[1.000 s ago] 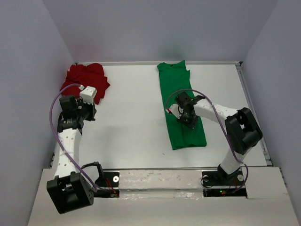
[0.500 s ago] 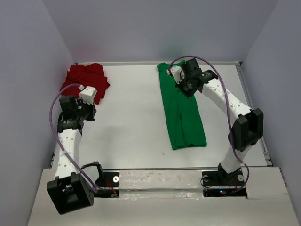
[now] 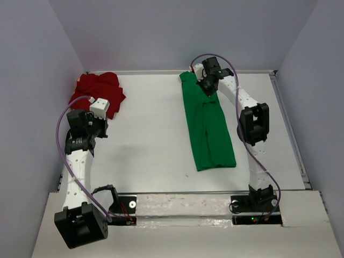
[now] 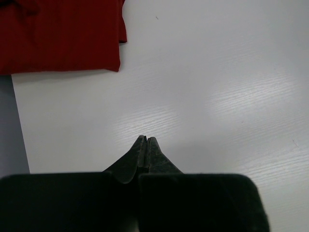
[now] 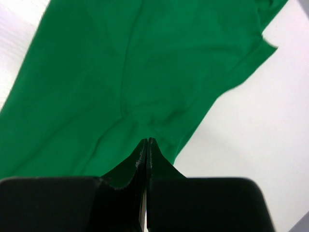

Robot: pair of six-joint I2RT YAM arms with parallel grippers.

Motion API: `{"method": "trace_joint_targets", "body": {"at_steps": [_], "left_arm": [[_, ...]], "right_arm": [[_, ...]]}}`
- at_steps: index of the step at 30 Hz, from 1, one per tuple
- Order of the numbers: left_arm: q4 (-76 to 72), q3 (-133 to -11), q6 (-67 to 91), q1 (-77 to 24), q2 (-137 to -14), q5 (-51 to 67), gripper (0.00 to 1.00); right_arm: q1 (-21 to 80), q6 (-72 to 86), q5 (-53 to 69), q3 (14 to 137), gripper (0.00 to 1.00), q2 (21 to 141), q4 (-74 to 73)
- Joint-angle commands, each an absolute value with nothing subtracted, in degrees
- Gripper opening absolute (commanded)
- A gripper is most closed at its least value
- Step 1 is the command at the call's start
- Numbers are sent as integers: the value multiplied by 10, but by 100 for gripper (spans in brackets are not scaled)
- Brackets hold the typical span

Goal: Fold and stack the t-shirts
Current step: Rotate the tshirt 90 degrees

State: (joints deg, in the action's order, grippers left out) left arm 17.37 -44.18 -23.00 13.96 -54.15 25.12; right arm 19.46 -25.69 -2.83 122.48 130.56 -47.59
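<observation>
1. The green t-shirt (image 3: 210, 134) lies flat on the white counter (image 3: 150, 134), right of centre in the overhead view. It forms a long narrow strip running from the far edge toward the near edge.
2. Its near end is squared off. A soft crease runs along its length.
3. The right arm is stretched out to the far end of that strip, at the upper middle of the frame.
4. The right tool (image 5: 147, 141) is narrow, its two fingertips pressed together with no gap. In the right wrist view it points down at the green cloth (image 5: 96, 72), which fills the upper left of that picture. Whether any cloth is pinched between the tips cannot be told.
5. The red t-shirt (image 3: 99, 88) sits bunched in the far left corner of the counter, at the upper left of the overhead frame, well apart from the green one.
6. The left tool (image 4: 146, 140) is also narrow, tips touching and holding nothing. It hangs over bare counter (image 4: 217, 96).
7. In the left wrist view the red shirt's straight edge (image 4: 58, 34) shows at the upper left, apart from the fingertips.
</observation>
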Motion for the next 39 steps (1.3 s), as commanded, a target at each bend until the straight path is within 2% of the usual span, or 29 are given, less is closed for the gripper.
{"method": "trace_joint_targets", "body": {"at_steps": [1, 8, 27, 39], "left_arm": [[160, -446, -229, 138, -526, 238, 0], [161, -446, -229, 138, -532, 229, 0], [159, -454, -229, 139, -559, 238, 0], [161, -452, -230, 139, -556, 229, 0]], "right_arm": [[190, -258, -9, 1313, 0, 1338, -465], [190, -258, 14, 1339, 0, 1378, -465], [178, -256, 29, 1230, 0, 1389, -460], [178, -251, 58, 1287, 0, 1451, -474]]}}
